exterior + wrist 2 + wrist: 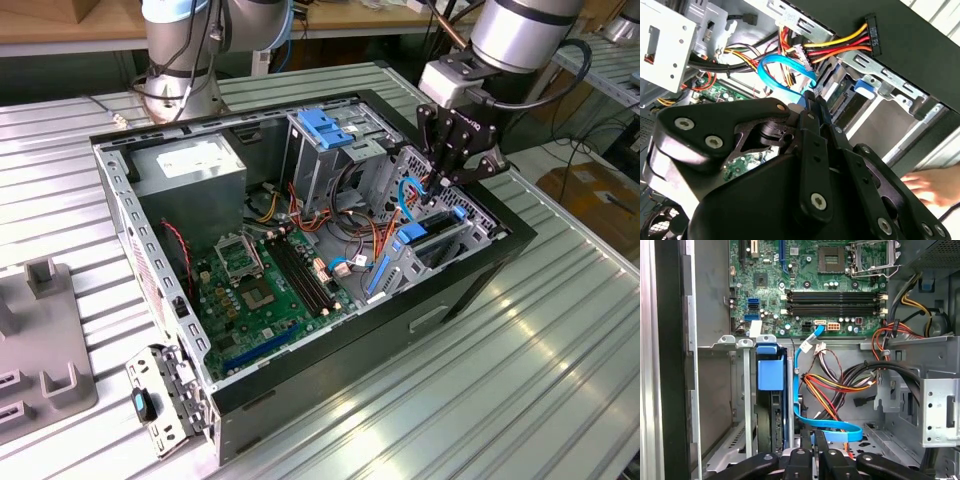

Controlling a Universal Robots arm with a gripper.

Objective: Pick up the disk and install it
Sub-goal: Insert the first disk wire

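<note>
Looking along the fingers (806, 440) in the first wrist view, we find the gripper (813, 434) closed almost to touching on the end of the blue cable, while the blue-framed disk (771, 374) stands on edge in the drive cage (742, 390) just beside the fingertips, long axis parallel to them.

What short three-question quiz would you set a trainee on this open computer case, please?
1. True or false: the black open-sided computer case lies on the ribbed metal table.
2. The disk in its bright blue plastic carrier frame is: A on the table; B standing in the grey metal drive bay; C lifted above the case.
3. What colour is the flat cable looping beside the black end effector?
Key: 1 true; 2 B; 3 blue.
</note>
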